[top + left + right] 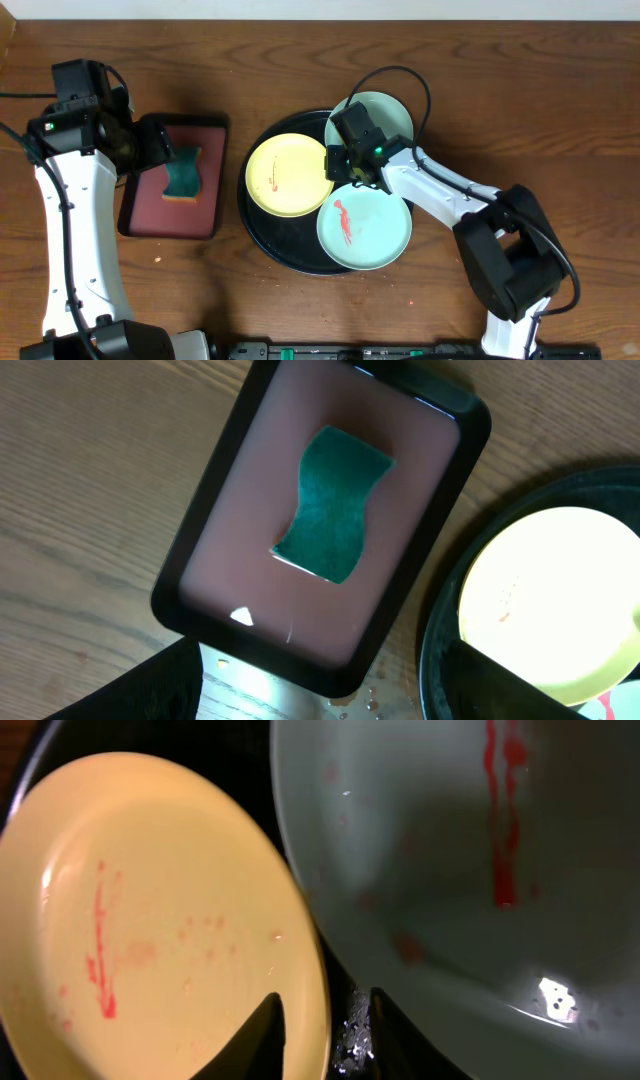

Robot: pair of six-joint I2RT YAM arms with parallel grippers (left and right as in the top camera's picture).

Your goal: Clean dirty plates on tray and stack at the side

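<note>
The black tray (262, 235) holds three plates. The pale yellow plate (285, 175) is at the left with thin red smears. One mint plate (365, 230) at the front right has a red smear. The other mint plate (385, 110) lies at the back, partly under my right arm. My right gripper (340, 172) is closed to a narrow gap on the yellow plate's right rim. In the right wrist view its fingers (328, 1035) straddle the rim of the yellow plate (150, 920), beside the mint plate (450, 870). My left gripper (160, 145) is open and empty.
A dark-red rectangular tray (150, 215) at the left holds a green sponge (183, 172). In the left wrist view the sponge (333, 503) lies mid-tray, with my open fingers (330, 700) above that tray's near edge. Water drops lie on the wood between the trays.
</note>
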